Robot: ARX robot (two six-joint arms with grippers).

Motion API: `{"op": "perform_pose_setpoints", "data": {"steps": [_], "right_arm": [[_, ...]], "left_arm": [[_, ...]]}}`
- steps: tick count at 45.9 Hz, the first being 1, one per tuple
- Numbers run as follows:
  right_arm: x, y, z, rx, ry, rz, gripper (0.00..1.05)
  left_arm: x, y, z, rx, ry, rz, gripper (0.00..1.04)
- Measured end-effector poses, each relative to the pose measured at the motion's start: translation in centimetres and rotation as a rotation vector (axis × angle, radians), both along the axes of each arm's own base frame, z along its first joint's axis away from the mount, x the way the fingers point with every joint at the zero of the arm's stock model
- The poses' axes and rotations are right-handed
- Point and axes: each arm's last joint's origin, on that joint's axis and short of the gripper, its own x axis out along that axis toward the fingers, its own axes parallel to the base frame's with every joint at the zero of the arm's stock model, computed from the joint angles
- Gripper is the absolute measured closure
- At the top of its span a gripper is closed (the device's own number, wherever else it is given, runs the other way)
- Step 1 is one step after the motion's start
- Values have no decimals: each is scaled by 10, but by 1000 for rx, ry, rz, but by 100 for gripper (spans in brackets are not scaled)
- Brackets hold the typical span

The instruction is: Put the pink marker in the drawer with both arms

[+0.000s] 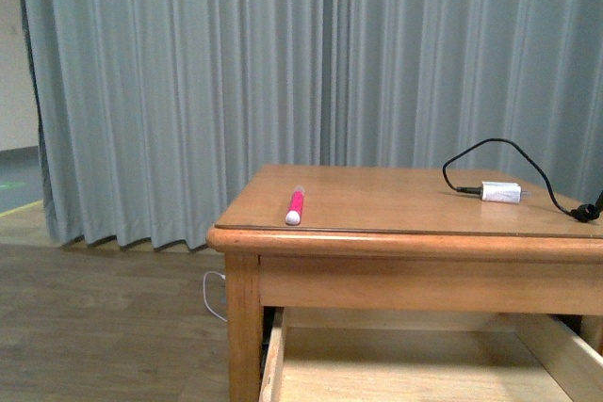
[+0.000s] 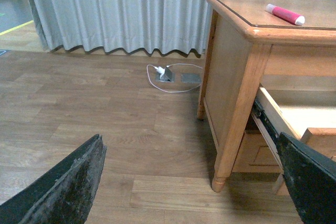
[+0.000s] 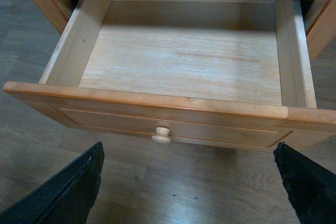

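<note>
A: Where does the front view sit?
B: Low, about level with the cabinet top (image 1: 396,200), facing the curtain (image 1: 188,82) straight on. The open drawer (image 1: 415,364) just shows at its bottom edge.
A: And the left wrist view?
B: Off to the cabinet's left side, further back and a little above the cabinet top, looking slantwise past the left gripper (image 2: 189,192) at the corner leg (image 2: 236,124).
A: The right wrist view?
B: Close above the drawer front, looking steeply down into it, with the knob (image 3: 161,135) near the centre.
A: What overlaps?
B: The drawer appears in all three; the pink marker (image 1: 295,206) on the top shows only in the front and left wrist views
</note>
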Motion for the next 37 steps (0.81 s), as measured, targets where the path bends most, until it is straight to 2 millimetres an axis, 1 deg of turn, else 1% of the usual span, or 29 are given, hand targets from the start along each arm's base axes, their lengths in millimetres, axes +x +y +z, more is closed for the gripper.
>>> {"op": "perform_pose_setpoints", "data": {"steps": [1, 5, 7, 10, 24, 26, 28, 30, 32, 34, 36, 37], "right_arm": [[0, 0, 0, 0, -1, 0, 8], [-19, -9, 0, 6, -6, -20, 8], [-26, -11, 4, 14, -41, -24, 8], [-31, -13, 11, 23, -86, -31, 8], [-31, -13, 11, 23, -81, -29, 8], [-31, -13, 11, 23, -80, -29, 8], [-31, -13, 11, 23, -80, -29, 8], [-31, -13, 11, 23, -80, -29, 8], [-31, -13, 11, 23, -80, -29, 8], [-31, -13, 11, 23, -80, -29, 8], [-31, -13, 11, 23, -80, -29, 8], [-31, -13, 11, 23, -80, -29, 8]], "left_arm": [[0, 0, 0, 0, 0, 0, 6], [0, 0, 0, 0, 0, 1, 6], [0, 0, 0, 0, 0, 3, 6], [0, 0, 0, 0, 0, 0, 6], [0, 0, 0, 0, 0, 3, 6], [1, 0, -1, -31, 34, 41, 6], [6, -4, 0, -63, 82, 85, 6], [14, -10, 9, -75, 104, 71, 6], [25, -17, 28, -78, 94, 29, 6], [39, -24, 50, -78, 74, -7, 6], [51, -29, 63, -71, 63, -17, 6], [61, -32, 72, -64, 52, -25, 6]]}}
